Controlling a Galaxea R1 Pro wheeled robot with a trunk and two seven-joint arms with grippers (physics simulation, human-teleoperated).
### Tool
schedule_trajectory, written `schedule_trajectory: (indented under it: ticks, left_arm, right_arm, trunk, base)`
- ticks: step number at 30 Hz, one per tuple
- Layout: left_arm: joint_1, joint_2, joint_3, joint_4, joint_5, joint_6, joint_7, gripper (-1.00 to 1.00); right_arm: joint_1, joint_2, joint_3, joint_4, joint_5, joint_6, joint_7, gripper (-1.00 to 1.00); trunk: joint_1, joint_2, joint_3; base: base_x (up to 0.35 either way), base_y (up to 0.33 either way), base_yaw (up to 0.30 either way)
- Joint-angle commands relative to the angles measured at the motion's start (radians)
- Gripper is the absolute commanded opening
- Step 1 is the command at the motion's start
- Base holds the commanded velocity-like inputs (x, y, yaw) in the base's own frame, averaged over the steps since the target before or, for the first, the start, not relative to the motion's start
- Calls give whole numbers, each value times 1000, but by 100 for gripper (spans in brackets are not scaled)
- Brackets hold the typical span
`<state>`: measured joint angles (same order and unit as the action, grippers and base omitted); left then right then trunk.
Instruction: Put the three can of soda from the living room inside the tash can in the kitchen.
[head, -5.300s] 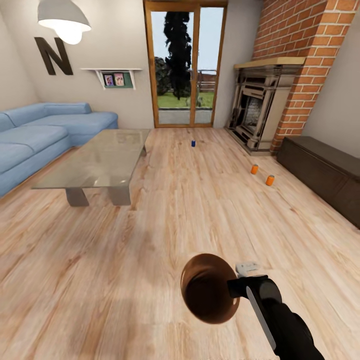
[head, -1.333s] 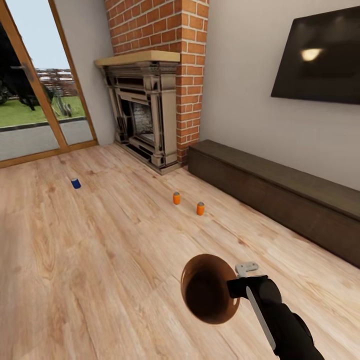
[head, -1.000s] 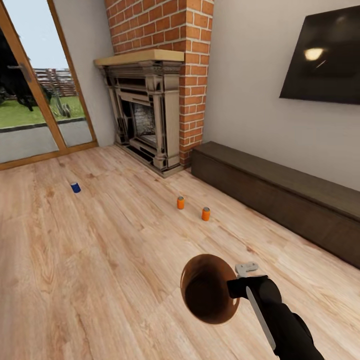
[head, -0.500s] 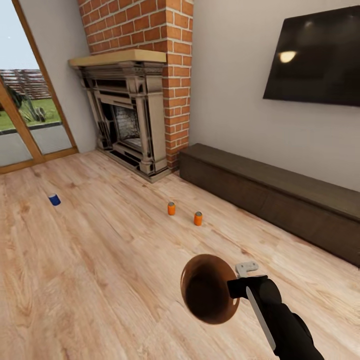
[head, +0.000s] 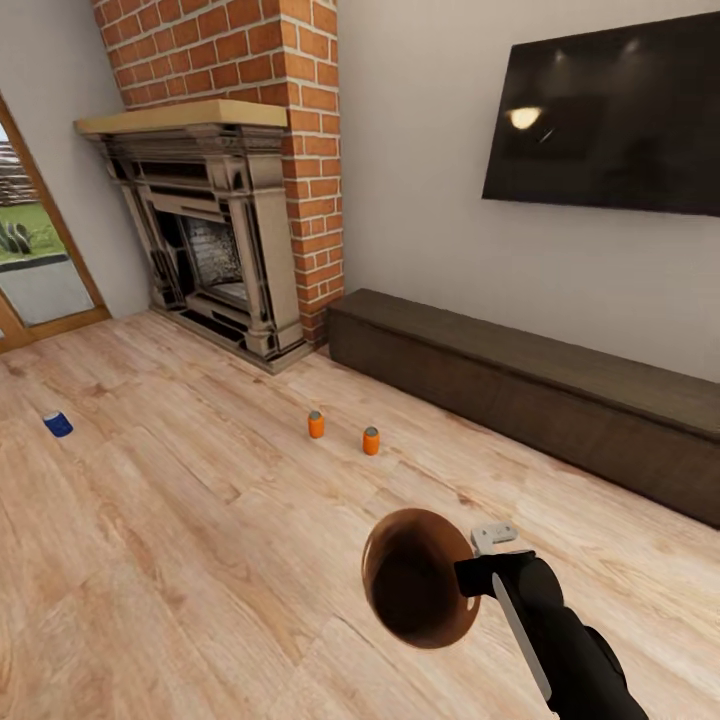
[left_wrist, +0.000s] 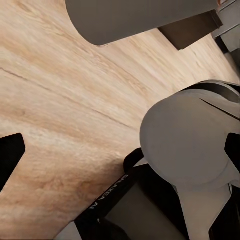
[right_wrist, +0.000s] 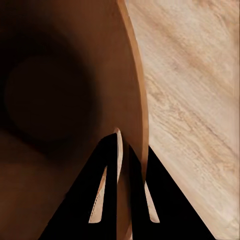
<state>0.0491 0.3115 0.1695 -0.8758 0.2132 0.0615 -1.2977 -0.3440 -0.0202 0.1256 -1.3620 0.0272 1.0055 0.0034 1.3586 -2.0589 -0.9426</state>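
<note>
One marking: white lettering on the black robot body part (left_wrist: 112, 192) in the left wrist view, seen at a steep angle but readable as "GALAXEA AI". No other text appears.

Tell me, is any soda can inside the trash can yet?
No, the trash can in the right claw looks empty in the head view.

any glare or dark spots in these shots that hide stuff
Head view: a lamp glare spot sits on the television, and the trash can has a shadowed inside but a readable rim. The orange cans and blue can are small yet sharp. Right wrist view: the bin's inside fades to near black. Left wrist view: evenly lit, close parts slightly soft.
</note>
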Motion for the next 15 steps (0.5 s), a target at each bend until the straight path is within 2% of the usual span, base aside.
schedule_trajectory:
  ticks: [1, 12, 15]
  left_arm:
    - [0, 0, 0, 0, 0, 0, 0, 100]
    - [0, 1, -1, 0, 0, 0, 0, 100]
    - [0, 1, -1, 0, 0, 0, 0, 100]
  right_arm:
    - [0, 0, 1, 0, -29, -1, 7, -100]
    - [0, 0, 1, 0, -29, -1, 7, -100]
    - [0, 0, 1, 0, -29, -1, 7, -100]
  trunk:
    - [0, 0, 0]
    - [0, 0, 0]
    - [0, 0, 0]
  base:
    - [243, 176, -54]
    - [273, 197, -12]
    - [280, 202, -110]
